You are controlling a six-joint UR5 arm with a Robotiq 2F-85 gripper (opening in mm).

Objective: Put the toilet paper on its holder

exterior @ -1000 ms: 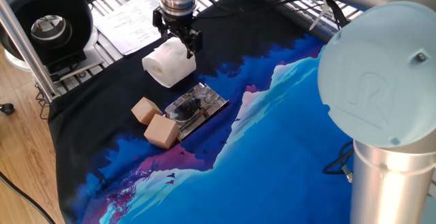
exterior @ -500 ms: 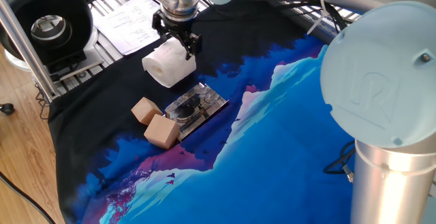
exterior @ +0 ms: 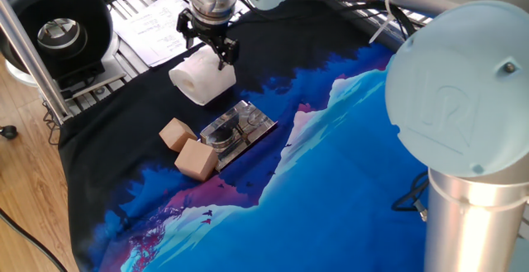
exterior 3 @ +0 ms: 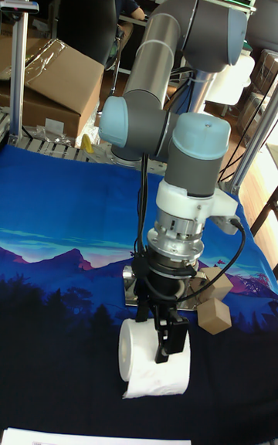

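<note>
Blocks [exterior: 188,146]: two tan cubes at the near end of the holder, touching it; not part of the job.
Holder [exterior: 248,131]: flat on the cloth, peg bare, nothing on it yet.
Roll [exterior: 198,78]: lies on its side on the dark cloth just beyond the holder, not lifted as far as I can tell.
Gripper [exterior: 208,47]: fingers down at the roll's top; I cannot tell whether they clamp it.
Progress: early; lift, upend and seat over the peg all remain, and perhaps the grasp too.
</note>
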